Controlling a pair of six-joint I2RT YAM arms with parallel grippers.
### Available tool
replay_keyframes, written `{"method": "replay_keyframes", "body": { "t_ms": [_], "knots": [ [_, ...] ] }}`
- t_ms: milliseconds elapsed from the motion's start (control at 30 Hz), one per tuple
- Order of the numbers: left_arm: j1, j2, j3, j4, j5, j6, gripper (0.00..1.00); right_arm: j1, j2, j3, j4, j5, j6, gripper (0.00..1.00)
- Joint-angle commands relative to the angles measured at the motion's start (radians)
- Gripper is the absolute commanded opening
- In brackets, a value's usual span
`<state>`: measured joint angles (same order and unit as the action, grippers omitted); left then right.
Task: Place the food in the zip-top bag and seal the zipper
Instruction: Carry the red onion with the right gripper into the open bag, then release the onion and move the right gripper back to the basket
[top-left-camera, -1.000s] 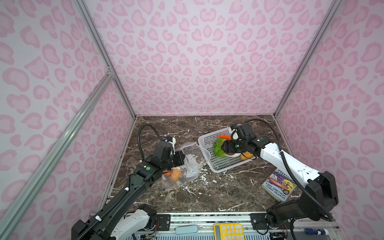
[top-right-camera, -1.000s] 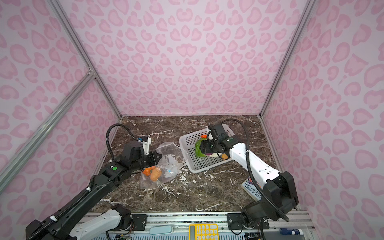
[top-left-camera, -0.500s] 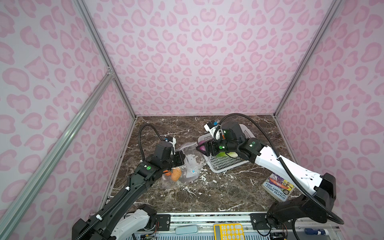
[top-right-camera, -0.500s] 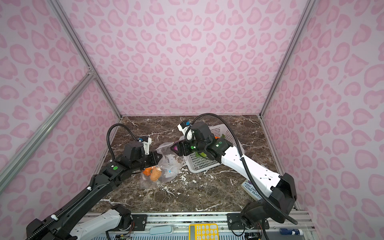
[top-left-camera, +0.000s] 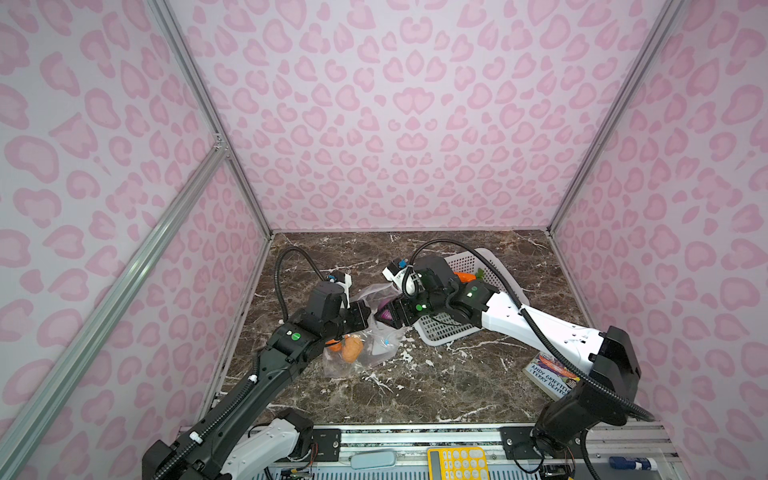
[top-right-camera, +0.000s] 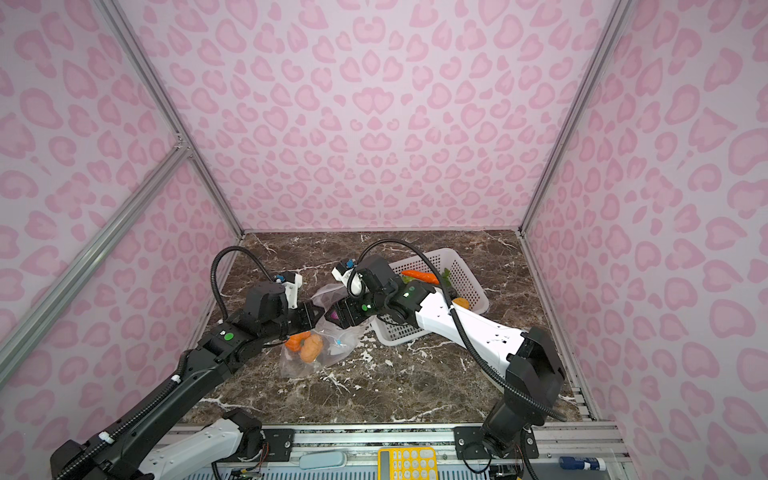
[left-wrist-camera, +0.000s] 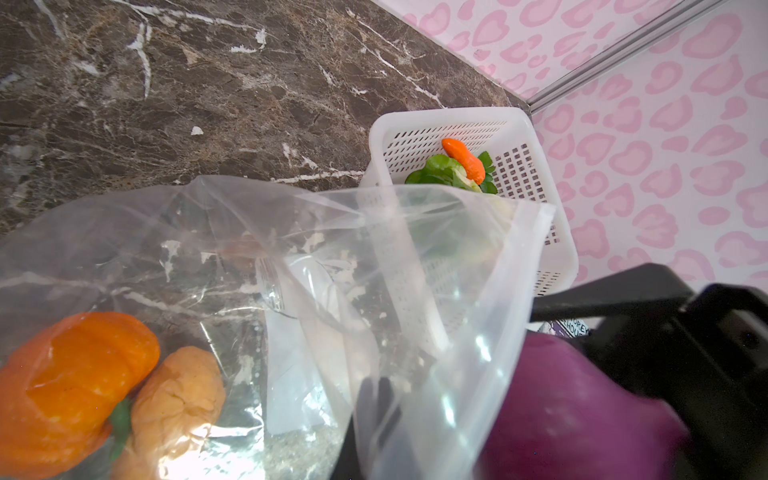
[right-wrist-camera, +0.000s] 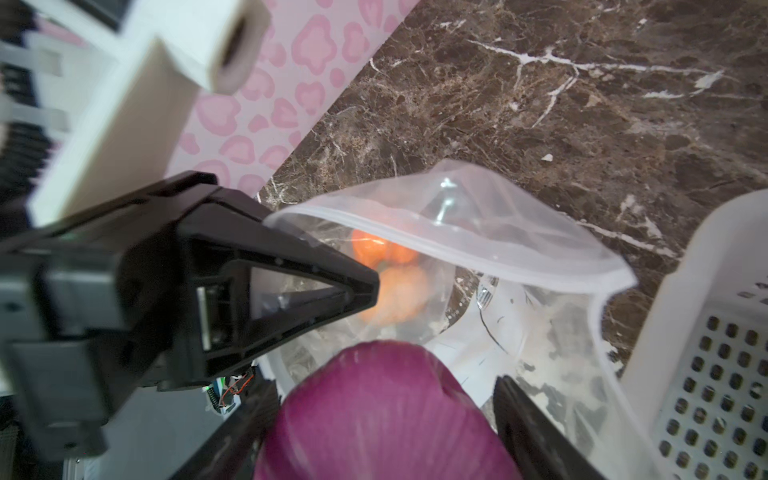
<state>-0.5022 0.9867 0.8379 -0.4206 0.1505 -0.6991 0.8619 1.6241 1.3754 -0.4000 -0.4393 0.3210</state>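
Note:
The clear zip-top bag (top-left-camera: 370, 349) lies on the marble with its mouth lifted and open. My left gripper (left-wrist-camera: 378, 388) is shut on the mouth's edge, pinching the plastic. The zipper (right-wrist-camera: 415, 224) strip runs along the raised lip. Inside the bag sit the orange pumpkin (left-wrist-camera: 79, 365) and a tan potato (left-wrist-camera: 174, 403). My right gripper (right-wrist-camera: 382, 399) is shut on the purple onion (right-wrist-camera: 382, 415) right at the bag's mouth, tip to tip with the left gripper (top-right-camera: 316, 316). In the white basket (top-right-camera: 465, 266) lie the carrot (top-right-camera: 419, 275) and the cabbage (left-wrist-camera: 440, 170).
The basket (top-left-camera: 440, 332) stands just right of the bag, partly under my right arm. A book (top-left-camera: 548, 374) lies at the front right of the marble. A yellow calculator (top-left-camera: 457, 463) rests on the front rail. Pink patterned walls close in three sides.
My right gripper has swung left from over the basket to the bag's mouth, carrying the purple onion. The left gripper has stayed put on the bag.

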Motion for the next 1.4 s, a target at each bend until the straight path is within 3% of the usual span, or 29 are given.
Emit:
{"method": "replay_keyframes", "body": {
  "t_ms": [0,267,500,800,1200,1367],
  "knots": [
    [0.000,-0.011,0.016,0.017,0.017,0.000,0.03,0.001,0.034,0.024,-0.026,0.078,-0.009,0.54],
    [0.000,-0.013,0.020,0.011,0.020,-0.004,0.03,0.037,0.129,0.099,-0.077,0.303,0.033,0.53],
    [0.001,-0.010,0.019,0.008,-0.003,-0.010,0.03,0.115,0.209,0.157,-0.177,0.467,-0.020,0.56],
    [0.001,-0.019,0.010,0.006,-0.021,-0.014,0.03,0.119,0.228,0.122,-0.179,0.493,0.004,0.62],
    [0.000,-0.019,0.006,0.005,-0.018,-0.014,0.03,0.117,0.196,0.126,-0.164,0.454,0.008,0.86],
    [0.001,-0.022,0.001,0.005,-0.021,-0.014,0.03,0.111,0.167,0.137,-0.157,0.402,0.007,0.91]
  ]
}}
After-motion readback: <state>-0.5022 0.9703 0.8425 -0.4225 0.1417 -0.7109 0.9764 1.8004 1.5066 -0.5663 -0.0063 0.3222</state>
